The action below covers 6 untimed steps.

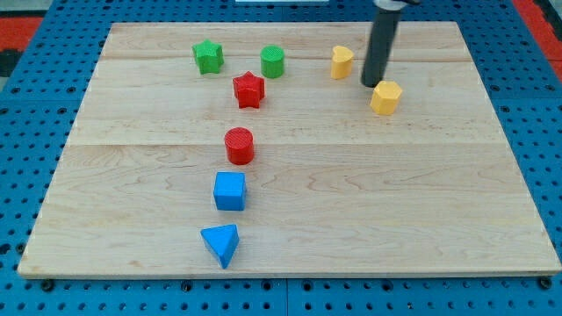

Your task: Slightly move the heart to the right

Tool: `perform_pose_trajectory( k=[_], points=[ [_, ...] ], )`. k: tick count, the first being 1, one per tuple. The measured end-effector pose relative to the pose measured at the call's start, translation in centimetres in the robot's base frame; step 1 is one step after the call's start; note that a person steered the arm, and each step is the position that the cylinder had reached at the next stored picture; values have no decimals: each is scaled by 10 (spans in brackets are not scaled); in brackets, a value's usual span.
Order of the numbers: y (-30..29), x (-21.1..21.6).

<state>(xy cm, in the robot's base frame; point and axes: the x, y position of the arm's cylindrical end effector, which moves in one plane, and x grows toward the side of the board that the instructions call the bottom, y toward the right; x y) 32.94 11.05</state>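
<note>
The yellow heart (342,61) sits near the view's top, right of centre, on the wooden board (369,193). My tip (371,83) is down on the board just right of and slightly below the heart, with a small gap between them. It stands close to the upper left side of a yellow hexagon block (385,96); I cannot tell whether they touch.
A green star (208,57) and a green cylinder (272,61) lie at the top left. A red star (249,89), a red cylinder (239,146), a blue cube (230,190) and a blue triangle (221,244) run down the middle left.
</note>
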Motion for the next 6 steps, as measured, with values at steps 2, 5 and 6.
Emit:
perform_pose_trajectory(
  k=[2,5,6],
  points=[
    [-23,-15],
    [-109,-35],
    [-99,-47]
  ],
)
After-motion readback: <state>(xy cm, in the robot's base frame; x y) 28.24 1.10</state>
